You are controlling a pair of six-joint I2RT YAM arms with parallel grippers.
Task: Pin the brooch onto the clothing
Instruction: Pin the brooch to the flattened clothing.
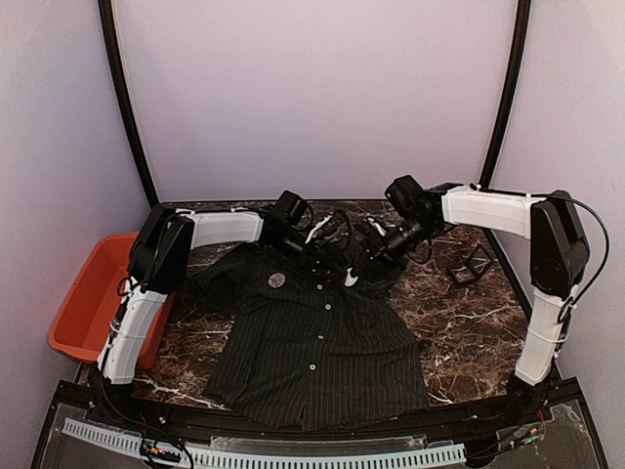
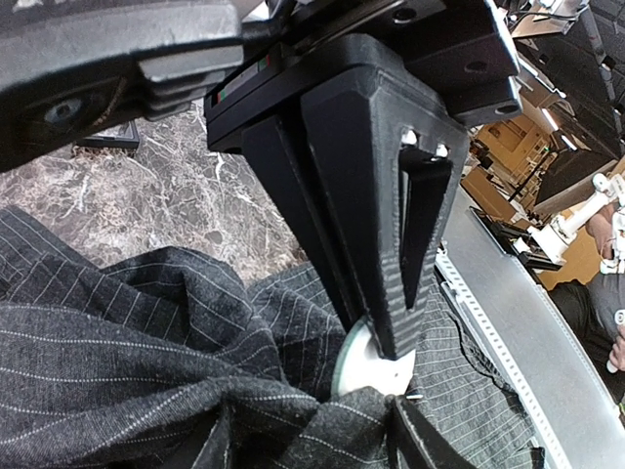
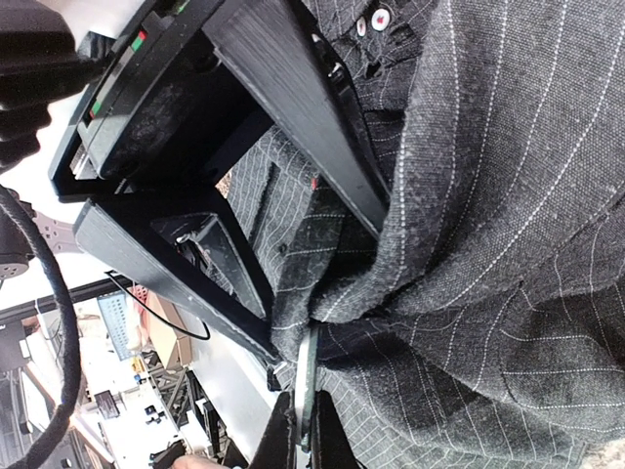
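The clothing [image 1: 312, 342], a dark pinstriped shirt with white buttons, lies spread on the marble table [image 1: 459, 332], its collar end bunched up between my arms. The brooch [image 2: 361, 366] is a white disc seen from the back. My right gripper [image 2: 395, 376] is shut on it, one finger on each face, right against a raised fold of cloth. The right wrist view shows the brooch [image 3: 306, 376] edge-on between those two dark fingers [image 3: 278, 440]. My left gripper [image 3: 327, 293] is part open at the bunched fold of the clothing [image 3: 469, 195] just beside the disc.
A round dark-pink badge [image 1: 276, 280] sits on the shirt's chest. An orange bin [image 1: 93, 303] stands off the table's left side. A black wire cube frame [image 1: 471, 264] rests at the back right. A white slotted rail [image 1: 264, 454] runs along the near edge.
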